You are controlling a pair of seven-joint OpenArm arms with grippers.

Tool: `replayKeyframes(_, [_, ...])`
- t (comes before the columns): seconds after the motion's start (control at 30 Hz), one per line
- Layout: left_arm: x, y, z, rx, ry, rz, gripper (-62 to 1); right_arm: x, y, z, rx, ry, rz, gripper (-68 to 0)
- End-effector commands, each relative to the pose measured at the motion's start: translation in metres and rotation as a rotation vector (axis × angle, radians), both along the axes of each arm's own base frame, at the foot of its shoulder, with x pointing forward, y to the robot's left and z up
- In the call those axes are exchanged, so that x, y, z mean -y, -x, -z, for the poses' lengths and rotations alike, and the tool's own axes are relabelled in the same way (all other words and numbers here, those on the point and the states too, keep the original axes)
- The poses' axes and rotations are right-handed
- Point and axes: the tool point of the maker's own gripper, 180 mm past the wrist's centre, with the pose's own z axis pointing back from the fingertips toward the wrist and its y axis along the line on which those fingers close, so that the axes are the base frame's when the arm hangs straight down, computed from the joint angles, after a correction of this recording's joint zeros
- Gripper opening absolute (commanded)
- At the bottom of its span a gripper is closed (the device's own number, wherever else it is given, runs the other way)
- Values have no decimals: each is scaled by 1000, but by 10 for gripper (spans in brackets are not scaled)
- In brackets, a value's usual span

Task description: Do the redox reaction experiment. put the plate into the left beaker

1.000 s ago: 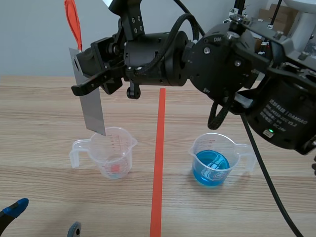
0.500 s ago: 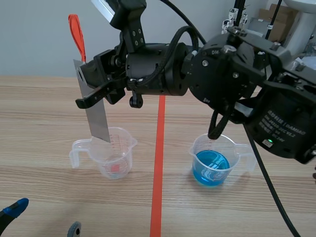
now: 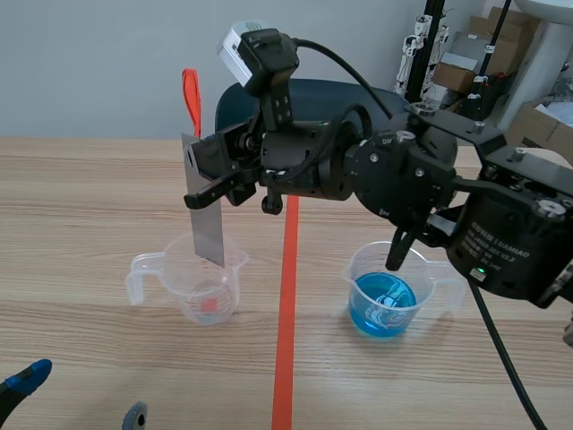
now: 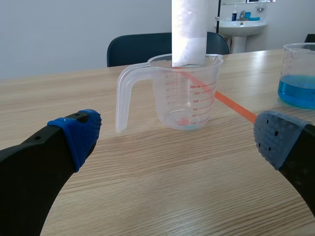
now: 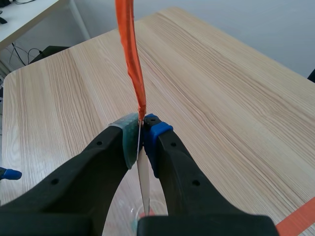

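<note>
Wooden surface (image 3: 72, 197): left beaker (image 3: 208, 296) and right beaker (image 3: 385, 300), the latter holding blue liquid, are stood apart.

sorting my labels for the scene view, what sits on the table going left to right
clear beaker -> orange-red tape line -> beaker of blue liquid; the plate overlaps the first, so it is left out.
</note>
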Motion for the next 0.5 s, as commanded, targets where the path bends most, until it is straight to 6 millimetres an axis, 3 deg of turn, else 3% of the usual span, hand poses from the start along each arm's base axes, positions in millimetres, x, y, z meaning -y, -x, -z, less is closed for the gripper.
replayKeyframes(0.0, [-3, 2, -10, 49, 10, 1, 14, -1, -5, -9, 20, -32, 4, -669])
replayKeyframes(0.47, [-3, 2, -10, 49, 10, 1, 14, 0, -7, 17, -21, -46, -5, -669])
